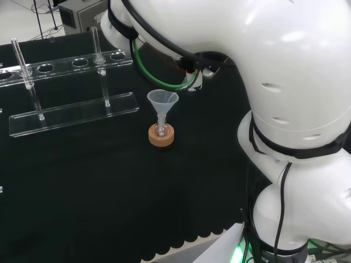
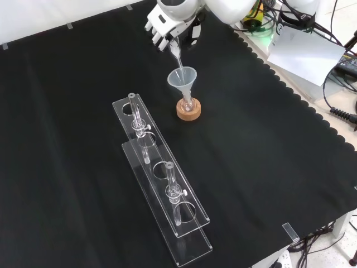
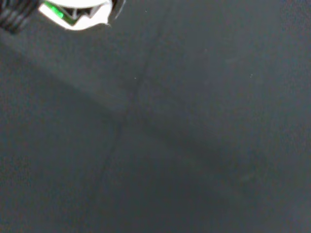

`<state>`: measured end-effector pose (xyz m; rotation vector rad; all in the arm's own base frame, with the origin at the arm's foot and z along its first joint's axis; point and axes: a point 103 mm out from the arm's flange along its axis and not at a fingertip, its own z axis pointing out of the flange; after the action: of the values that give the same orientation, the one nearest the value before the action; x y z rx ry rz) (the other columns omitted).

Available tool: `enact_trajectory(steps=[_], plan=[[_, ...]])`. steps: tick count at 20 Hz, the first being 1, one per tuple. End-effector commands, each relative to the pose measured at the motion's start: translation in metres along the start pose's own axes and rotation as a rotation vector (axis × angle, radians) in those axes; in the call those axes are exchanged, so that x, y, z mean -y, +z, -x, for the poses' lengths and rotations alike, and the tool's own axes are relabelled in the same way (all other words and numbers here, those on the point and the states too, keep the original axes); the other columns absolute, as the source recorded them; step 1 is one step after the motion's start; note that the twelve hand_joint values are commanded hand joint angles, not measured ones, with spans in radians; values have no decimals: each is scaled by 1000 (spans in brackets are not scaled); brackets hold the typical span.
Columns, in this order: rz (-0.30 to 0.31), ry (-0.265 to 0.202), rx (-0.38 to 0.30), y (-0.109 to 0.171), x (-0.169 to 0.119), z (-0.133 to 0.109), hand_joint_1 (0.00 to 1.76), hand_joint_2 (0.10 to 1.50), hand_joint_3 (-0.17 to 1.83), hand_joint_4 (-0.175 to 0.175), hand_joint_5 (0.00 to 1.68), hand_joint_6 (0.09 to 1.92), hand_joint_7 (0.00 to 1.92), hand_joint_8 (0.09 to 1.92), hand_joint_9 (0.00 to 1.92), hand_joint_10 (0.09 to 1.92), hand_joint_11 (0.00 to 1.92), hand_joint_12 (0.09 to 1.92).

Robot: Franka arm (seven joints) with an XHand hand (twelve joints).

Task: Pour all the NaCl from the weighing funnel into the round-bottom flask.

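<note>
Your hand (image 2: pixel 165 25), near the bench's far edge in the front view, has fingers curled round the weighing funnel (image 2: pixel 175 51), tipped over the clear funnel (image 2: pixel 183 80) in the flask on its cork ring (image 2: pixel 188 110); the tube rack (image 2: pixel 162 184) stands well apart

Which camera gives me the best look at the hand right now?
The front view: the hand sits at the top, fingers curled on a clear weighing funnel tilted over the plastic funnel. In the head view the arm's white links stand in front of it. The wrist view gives a blurred white bit above black cloth.
</note>
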<state>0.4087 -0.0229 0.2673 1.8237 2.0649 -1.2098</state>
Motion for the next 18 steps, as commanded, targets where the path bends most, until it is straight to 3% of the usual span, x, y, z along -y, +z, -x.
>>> enact_trajectory(steps=[1,18], plan=[[14,-17,44,-9,-2,-11,1096,648,781,175,1147,951,754,670,1042,403,779,1091],[23,-16,131,-20,-1,-13,1096,649,779,175,1147,951,752,670,1041,396,780,1088]])
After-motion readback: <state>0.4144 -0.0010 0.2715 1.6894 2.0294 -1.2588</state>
